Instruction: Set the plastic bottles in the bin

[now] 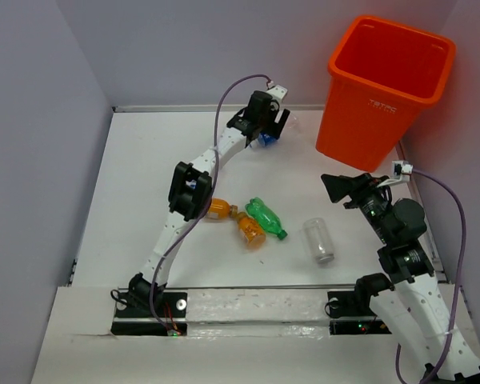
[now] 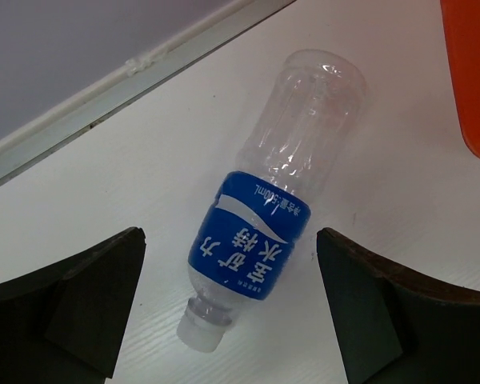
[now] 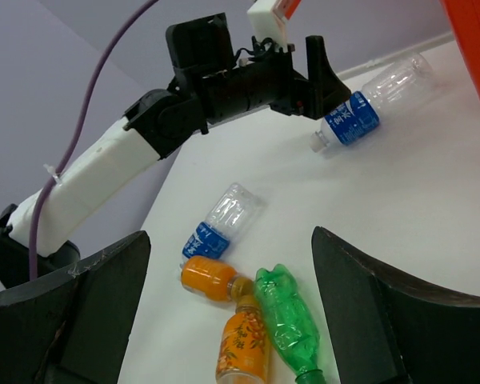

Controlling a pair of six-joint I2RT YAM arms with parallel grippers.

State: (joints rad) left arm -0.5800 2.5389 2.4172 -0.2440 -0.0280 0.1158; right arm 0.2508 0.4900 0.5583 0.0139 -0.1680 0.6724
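Note:
The orange bin (image 1: 388, 80) stands at the back right. My left gripper (image 1: 266, 126) is open at the back of the table, over a clear blue-label bottle (image 2: 256, 240) that lies on the table between its fingers (image 2: 88, 296) without touching them. My right gripper (image 1: 336, 188) is open and empty in front of the bin. Two orange bottles (image 1: 218, 210) (image 1: 252, 230) and a green bottle (image 1: 266, 218) lie together at mid-table. A plain clear bottle (image 1: 318, 240) lies to their right. A second blue-label bottle (image 3: 224, 220) lies beside the orange ones, hidden under my left arm in the top view.
A tall grey wall (image 2: 104, 104) runs along the table's back edge, just beyond the bottle under my left gripper. The bin's side (image 2: 472, 80) is close on that gripper's right. Grey walls close in the left and right sides.

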